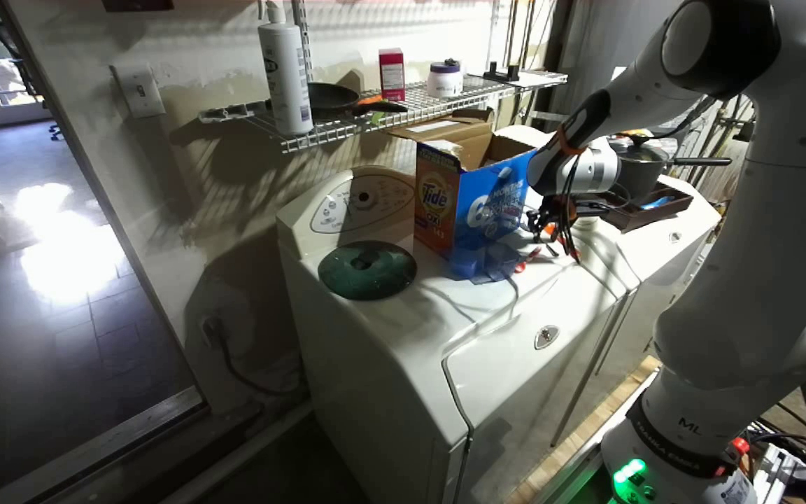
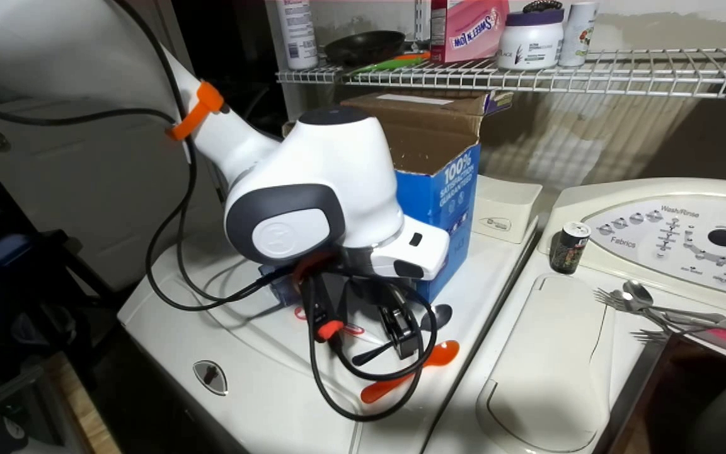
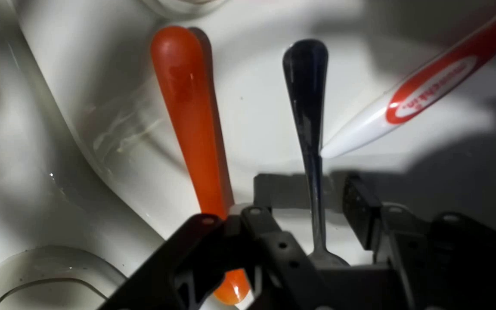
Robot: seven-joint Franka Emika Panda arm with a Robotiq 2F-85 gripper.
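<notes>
My gripper (image 3: 312,202) is open and points down over a white machine top. Its fingers stand on both sides of the dark metal spoon (image 3: 306,86), with gaps at each side of its thin handle. The gripper also shows in both exterior views (image 1: 550,227) (image 2: 366,340). The spoon's bowl (image 2: 438,316) shows past the gripper. An orange spoon (image 3: 192,125) lies beside the left finger, partly hidden by it; it shows too in an exterior view (image 2: 443,353). A red and white utensil (image 3: 424,94) lies with its white tip at the metal spoon's handle.
A tall blue and orange Tide box (image 1: 490,203) stands close by the gripper. A clear blue container (image 1: 483,262) is before it. A green lid (image 1: 368,271), a can (image 2: 570,247), loose cutlery (image 2: 659,312) and a tray with a pot (image 1: 641,168) stand around. A wire shelf (image 2: 640,79) hangs above.
</notes>
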